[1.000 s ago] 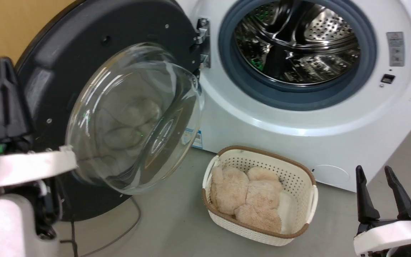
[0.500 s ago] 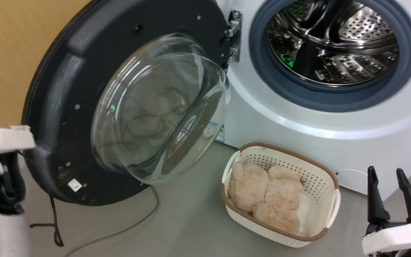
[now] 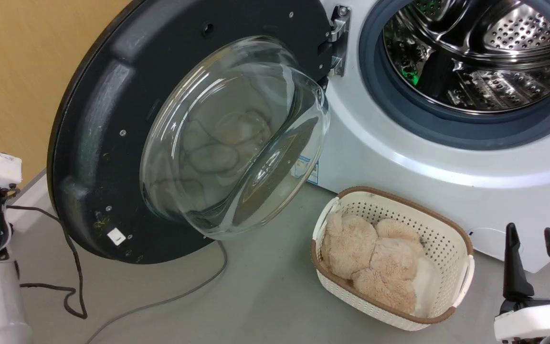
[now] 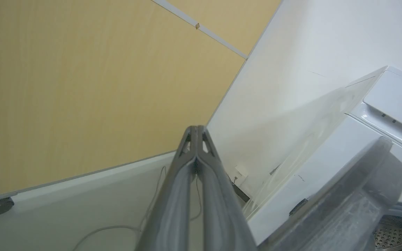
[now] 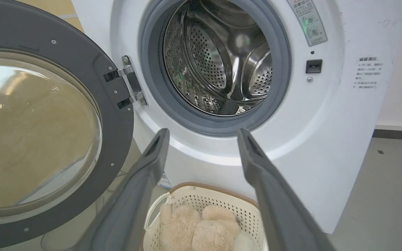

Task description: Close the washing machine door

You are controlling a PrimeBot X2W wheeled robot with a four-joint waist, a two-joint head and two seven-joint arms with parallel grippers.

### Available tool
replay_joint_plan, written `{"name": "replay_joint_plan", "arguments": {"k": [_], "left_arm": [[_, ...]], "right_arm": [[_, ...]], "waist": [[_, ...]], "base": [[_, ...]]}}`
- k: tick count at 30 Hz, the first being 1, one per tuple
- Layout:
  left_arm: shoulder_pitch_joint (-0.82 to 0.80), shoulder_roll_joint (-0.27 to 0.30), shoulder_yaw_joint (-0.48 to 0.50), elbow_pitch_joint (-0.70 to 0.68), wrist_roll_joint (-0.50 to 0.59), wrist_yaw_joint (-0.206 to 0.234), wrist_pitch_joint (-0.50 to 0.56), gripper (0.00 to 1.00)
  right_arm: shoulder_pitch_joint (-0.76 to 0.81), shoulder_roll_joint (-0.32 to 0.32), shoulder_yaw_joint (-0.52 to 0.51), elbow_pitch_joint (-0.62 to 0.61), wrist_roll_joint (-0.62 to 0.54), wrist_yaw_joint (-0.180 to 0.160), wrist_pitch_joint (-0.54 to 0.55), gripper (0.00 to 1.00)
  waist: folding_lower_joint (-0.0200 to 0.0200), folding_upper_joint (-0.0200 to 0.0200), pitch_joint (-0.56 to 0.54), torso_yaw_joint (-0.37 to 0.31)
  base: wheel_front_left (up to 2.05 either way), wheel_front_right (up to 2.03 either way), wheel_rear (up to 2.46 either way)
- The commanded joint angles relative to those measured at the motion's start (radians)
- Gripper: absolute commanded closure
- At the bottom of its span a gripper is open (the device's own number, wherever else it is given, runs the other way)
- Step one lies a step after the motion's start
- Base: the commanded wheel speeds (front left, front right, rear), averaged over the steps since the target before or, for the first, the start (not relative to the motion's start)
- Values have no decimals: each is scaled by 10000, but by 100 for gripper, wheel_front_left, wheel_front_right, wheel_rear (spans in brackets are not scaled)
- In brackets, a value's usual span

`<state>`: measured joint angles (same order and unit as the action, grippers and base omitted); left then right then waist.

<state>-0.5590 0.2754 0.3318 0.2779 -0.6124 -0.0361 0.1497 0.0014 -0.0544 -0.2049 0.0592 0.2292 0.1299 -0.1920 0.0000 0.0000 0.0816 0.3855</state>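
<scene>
The washing machine [image 3: 447,157] stands at the right of the head view, its porthole bare and the steel drum [image 3: 480,52] exposed inside the grey gasket. The washing machine door [image 3: 98,119] is swung wide open to the robot's left. It hangs from the hinge [image 3: 338,40] with its inner face and bulging glass bowl [image 3: 232,138] turned toward the camera, and its free rim is out near the yellow wall [image 3: 17,57]. A cream basket [image 3: 447,229] holding a beige plush toy [image 3: 375,258] sits on the floor in front of the machine, below the porthole. The left gripper [image 4: 196,130] has its fingers pressed tight together with nothing between them. In its wrist view it points past the door's edge toward the wall and touches nothing. The right gripper [image 5: 203,131] is spread wide and empty, facing the drum from above the basket. A grey cable [image 3: 170,298] trails on the floor under the door. This looks like the approach step, with closing not yet begun. The next move probably calls for the closed left fingers to reach behind the door and meet its outer face near the free rim. They would then push it round the hinge until the latch catches, with the right gripper kept out of the arc.
</scene>
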Motion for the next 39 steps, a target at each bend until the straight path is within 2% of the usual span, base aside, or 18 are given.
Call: {"name": "replay_joint_plan", "arguments": {"k": [1,9,19,25,30,39], "left_arm": [[-245,156,89,147,-167,-54,128,100],[-549,486,185,1304,-1902,-397,2578,100],[61,555,-524,1042,-3722,-802,5333,100],[818,820,-1233,-227,-4897,-888,6356,100],[1722,775,-1738,-1626,-6174,-943,6987,100],[3128,750,-3144,-3870,-6535,-944,7064,100]], "right_arm": [[23,30,-77,47,119,6,-95,0],[13,33,-331,98,252,7,-262,0],[-40,37,-525,216,433,7,-470,0],[-58,40,-612,230,563,8,-596,0],[-20,42,-762,278,656,8,-697,0],[-119,42,-765,262,559,8,-697,0]], "waist": [[0,0,31,25],[0,0,222,172],[0,0,464,511],[0,0,591,669],[0,0,641,840],[0,0,695,712]], "base": [[0,0,0],[0,0,0],[0,0,0],[0,0,0],[0,0,0],[0,0,0]]}}
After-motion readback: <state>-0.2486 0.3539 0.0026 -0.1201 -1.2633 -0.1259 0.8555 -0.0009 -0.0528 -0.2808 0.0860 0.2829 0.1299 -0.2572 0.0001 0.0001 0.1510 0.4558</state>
